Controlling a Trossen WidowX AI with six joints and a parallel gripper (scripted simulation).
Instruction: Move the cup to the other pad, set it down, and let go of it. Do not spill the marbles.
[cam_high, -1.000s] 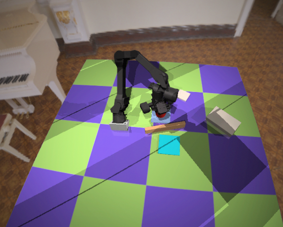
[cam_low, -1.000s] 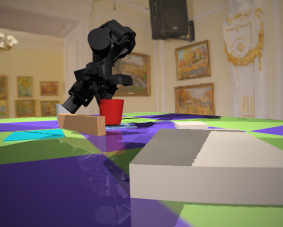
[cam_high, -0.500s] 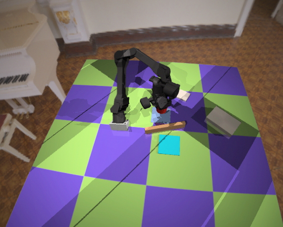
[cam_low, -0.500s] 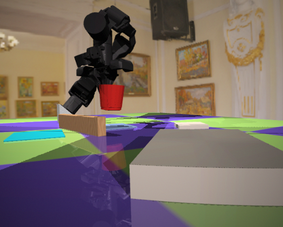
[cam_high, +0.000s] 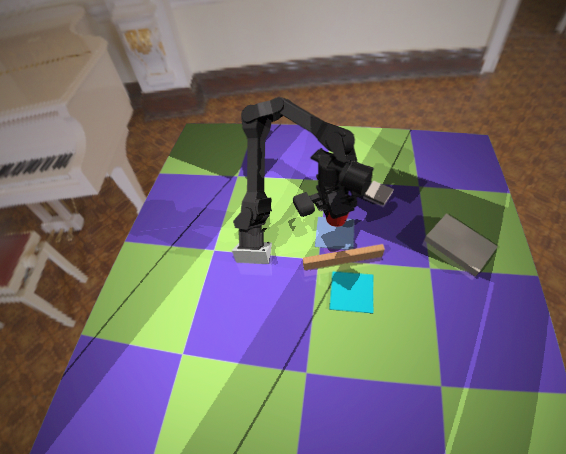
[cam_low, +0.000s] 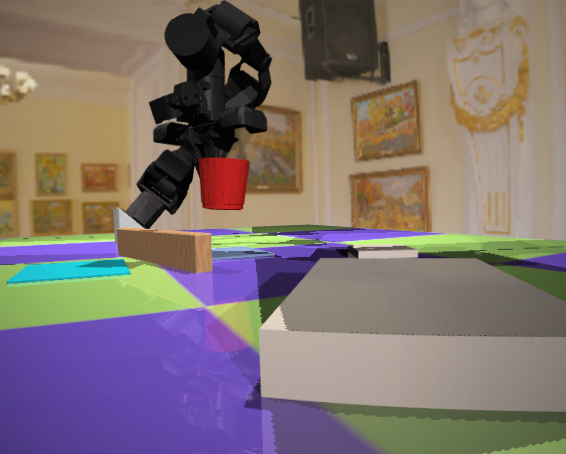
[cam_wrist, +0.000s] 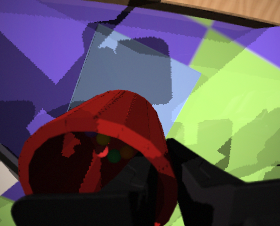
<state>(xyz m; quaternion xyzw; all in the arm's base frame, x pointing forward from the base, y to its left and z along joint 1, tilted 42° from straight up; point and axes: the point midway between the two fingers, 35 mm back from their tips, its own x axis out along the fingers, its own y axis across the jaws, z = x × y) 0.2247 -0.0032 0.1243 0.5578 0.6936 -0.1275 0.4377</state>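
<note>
I see the gripper (cam_low: 218, 152) clamped on the rim of the red cup (cam_low: 223, 183), 1 finger inside, 1 outside. Cup hangs upright in the air, clear of the table, above the pale blue pad (cam_high: 335, 233). Marbles (cam_wrist: 111, 148) sit at the cup bottom. Wooden bar (cam_high: 343, 257) lies between that pad and the cyan pad (cam_high: 352, 293). Grey box (cam_high: 460, 243) well apart.
</note>
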